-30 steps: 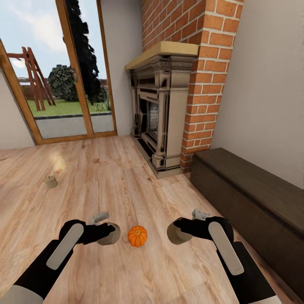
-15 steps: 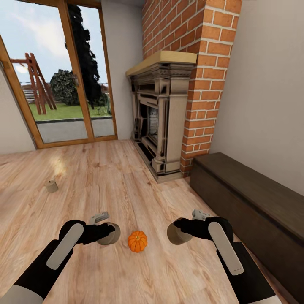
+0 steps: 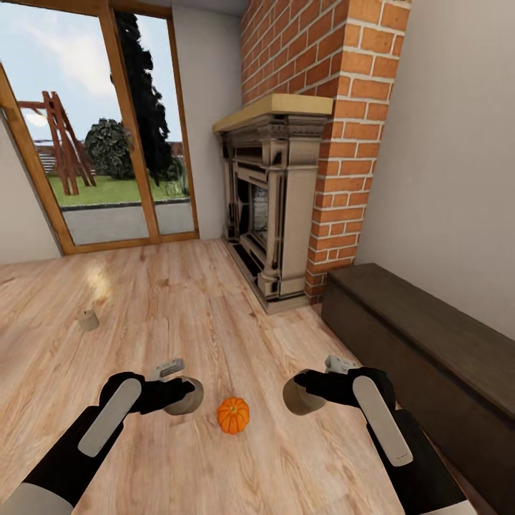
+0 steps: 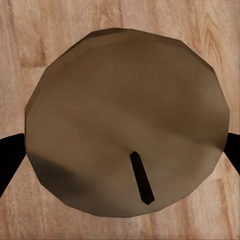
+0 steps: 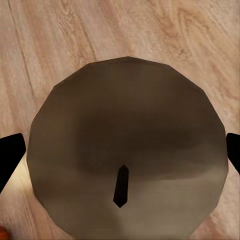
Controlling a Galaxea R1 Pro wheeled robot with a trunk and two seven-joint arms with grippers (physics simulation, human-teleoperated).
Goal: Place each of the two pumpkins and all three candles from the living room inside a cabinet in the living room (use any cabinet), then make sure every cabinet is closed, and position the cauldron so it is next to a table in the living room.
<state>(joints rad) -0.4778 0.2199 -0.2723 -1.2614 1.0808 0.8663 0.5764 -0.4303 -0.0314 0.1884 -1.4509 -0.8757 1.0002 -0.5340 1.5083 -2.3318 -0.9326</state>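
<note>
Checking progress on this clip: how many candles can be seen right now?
3. One is held in the left tool, candle; one in the right tool, candle; one stands on the floor at far left, candle. None looks hidden.

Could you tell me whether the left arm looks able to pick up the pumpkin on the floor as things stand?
Probably not yet. The pumpkin lies free on the floor just beside the left gripper, but that gripper is shut on a candle, so it would have to put that down first.
</note>
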